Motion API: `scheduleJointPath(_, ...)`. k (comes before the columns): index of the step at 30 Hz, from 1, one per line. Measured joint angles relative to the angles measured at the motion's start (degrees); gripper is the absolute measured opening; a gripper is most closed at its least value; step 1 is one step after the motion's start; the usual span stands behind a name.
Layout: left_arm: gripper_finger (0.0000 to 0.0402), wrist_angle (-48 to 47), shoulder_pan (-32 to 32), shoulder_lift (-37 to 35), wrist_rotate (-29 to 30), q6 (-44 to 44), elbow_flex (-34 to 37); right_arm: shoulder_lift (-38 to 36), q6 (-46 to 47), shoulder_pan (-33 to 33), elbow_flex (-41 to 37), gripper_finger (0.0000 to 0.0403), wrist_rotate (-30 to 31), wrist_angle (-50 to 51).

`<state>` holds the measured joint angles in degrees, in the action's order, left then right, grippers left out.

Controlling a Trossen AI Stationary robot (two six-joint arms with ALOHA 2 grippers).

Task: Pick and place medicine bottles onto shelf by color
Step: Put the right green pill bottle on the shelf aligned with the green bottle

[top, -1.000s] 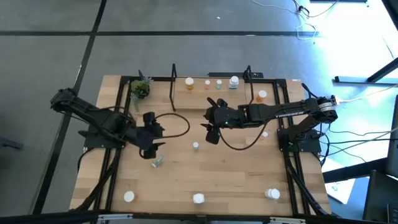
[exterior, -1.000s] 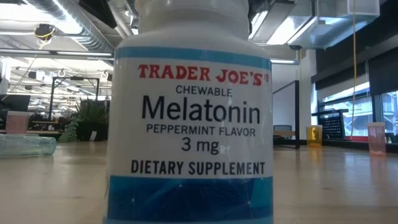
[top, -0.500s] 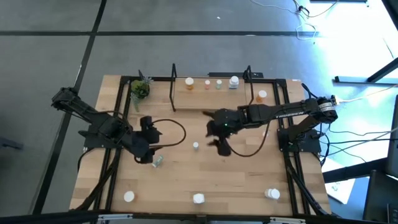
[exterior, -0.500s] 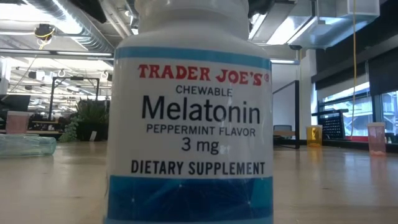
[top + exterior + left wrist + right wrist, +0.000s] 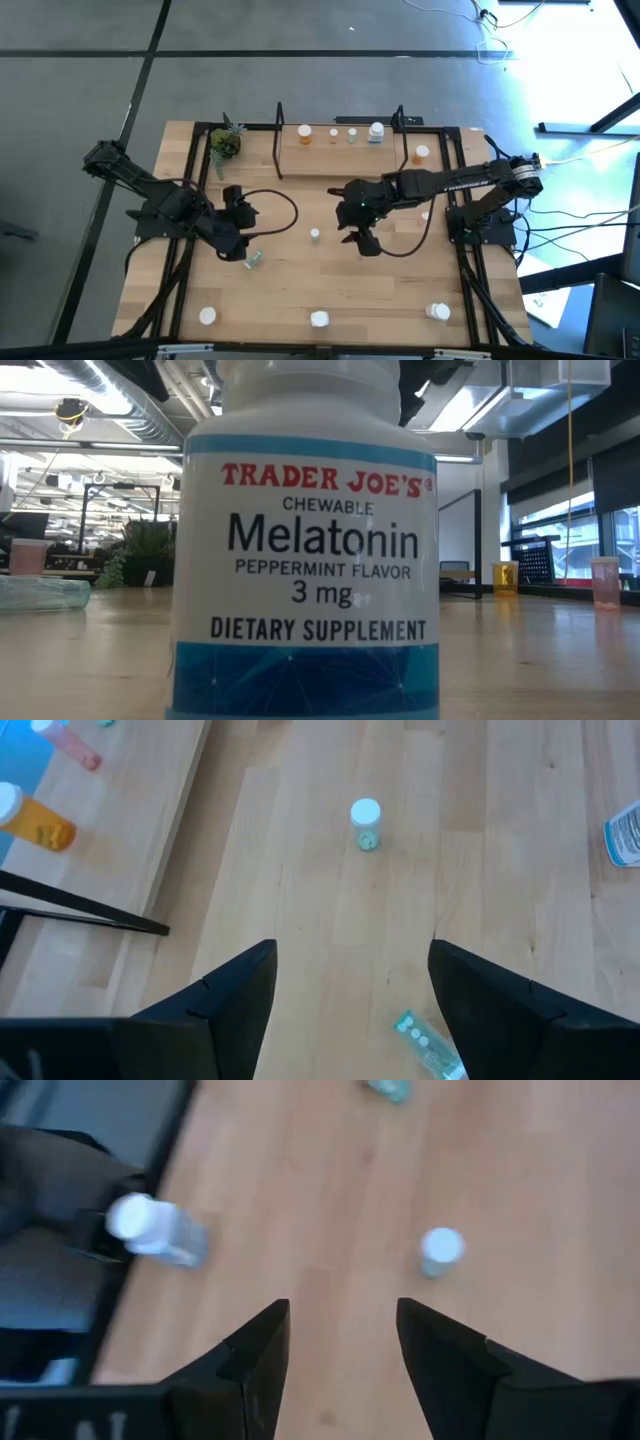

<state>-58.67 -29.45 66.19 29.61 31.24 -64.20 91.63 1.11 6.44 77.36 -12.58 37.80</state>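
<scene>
Light-wood shelf (image 5: 340,150) stands at the far edge of the table (image 5: 290,300), carrying four medicine bottles (image 5: 338,134) in a row, apparently grouped by colour. The left gripper (image 5: 243,249) hovers with fingers spread and empty, just beside a pale green bottle (image 5: 253,260) lying on its side; the wide spread suits straddling the bottle's body. The right gripper (image 5: 362,238) hangs over mid-table, jaws parted and empty, near an upright small bottle (image 5: 314,235). Three white bottles (image 5: 319,319) wait along the near edge, and a potted plant (image 5: 226,143) sits at the far left.
</scene>
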Motion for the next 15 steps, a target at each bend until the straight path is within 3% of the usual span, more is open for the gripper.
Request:
scheduleJointPath(6,0.0254,0.0,0.0,0.0,0.5,0.1,0.0,3.1,-7.3,0.2,0.0,0.0188,5.7,-2.9)
scheduleJointPath(15,0.0254,0.0,0.0,0.0,1.3,0.2,0.0,9.1,-12.1,-0.6,0.0,0.0188,6.1,-10.5)
